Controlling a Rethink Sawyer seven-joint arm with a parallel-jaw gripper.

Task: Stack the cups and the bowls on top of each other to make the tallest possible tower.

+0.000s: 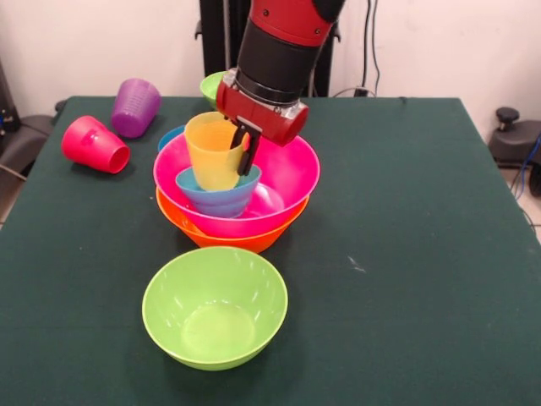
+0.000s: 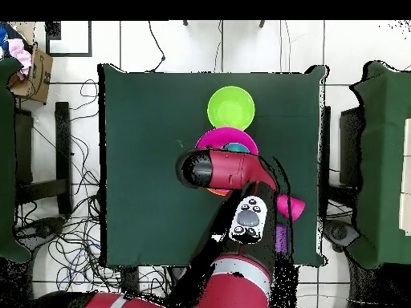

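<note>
A pink bowl [image 1: 287,173] sits nested in an orange bowl [image 1: 232,237] at mid-table. Inside the pink one stands a small blue bowl [image 1: 218,199], and a yellow cup [image 1: 211,152] rests upright in it, leaning slightly. My gripper [image 1: 240,157] is shut on the yellow cup's right wall; one black finger [image 1: 248,150] shows outside the rim. A large green bowl [image 1: 215,306] stands alone in front of the stack. In the overhead view the arm hides the gripper and the cup; the pink bowl [image 2: 215,136] and green bowl [image 2: 232,107] show.
A red cup [image 1: 95,145] lies on its side at the left, with a purple cup [image 1: 135,107] tipped over behind it. Another blue bowl [image 1: 171,135] peeks from behind the pink one, and a small green bowl [image 1: 212,85] sits behind the arm.
</note>
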